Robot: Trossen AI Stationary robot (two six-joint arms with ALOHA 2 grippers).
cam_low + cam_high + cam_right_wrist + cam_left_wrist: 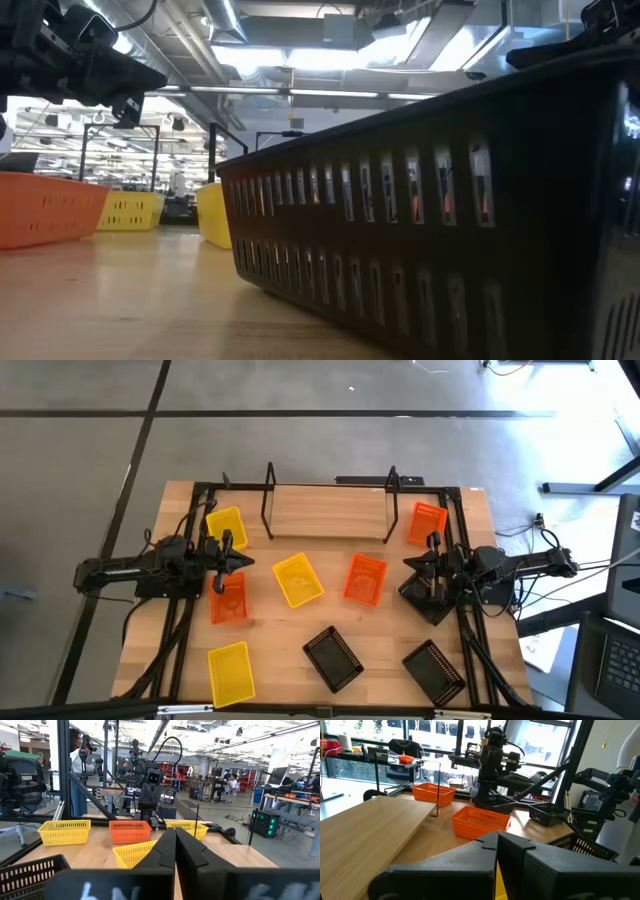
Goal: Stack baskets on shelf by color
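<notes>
High view has both my grippers pinched closed on nothing, left gripper (228, 556) over an orange basket (228, 600), right gripper (432, 556) parked; shelf (328, 512) bare. Closed fingers would just shove baskets (298, 579) around, I reckon.

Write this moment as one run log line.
shelf: no baskets | left gripper: shut, holding nothing | right gripper: shut, holding nothing

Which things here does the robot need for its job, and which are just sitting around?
For the job:
three yellow baskets
three orange baskets
three black baskets
shelf, with nothing on it

Just around:
wooden table
cables beside the table
</notes>
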